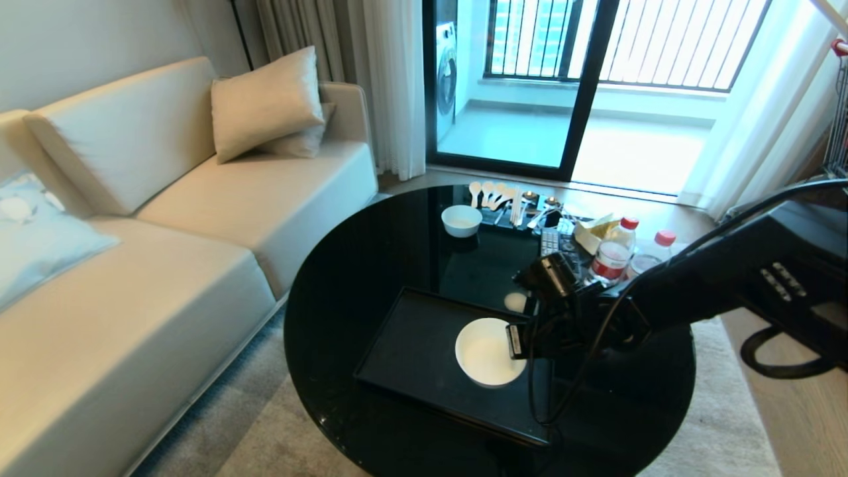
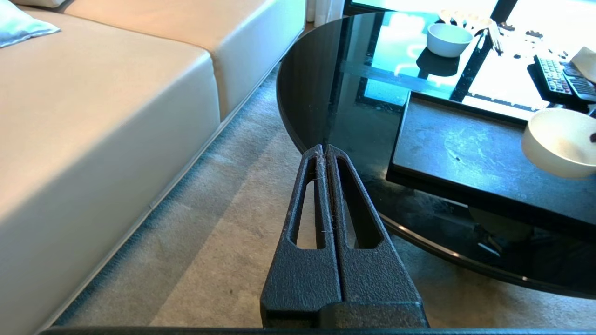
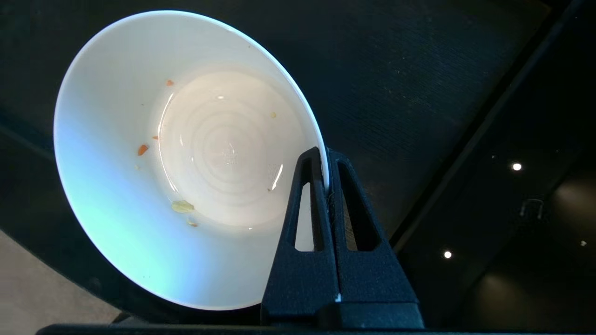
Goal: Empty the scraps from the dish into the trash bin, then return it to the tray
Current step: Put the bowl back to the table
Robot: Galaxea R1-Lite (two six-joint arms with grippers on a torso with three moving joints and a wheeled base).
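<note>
Dish rim is pinched in the fully closed right tool above tray.

Right tool clamped, left tool closed

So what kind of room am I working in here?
Most likely a living room in a flat or hotel suite: a cream sofa with cushions beside a round black glass coffee table, and a sliding glass door onto a balcony with a washing machine.
</note>
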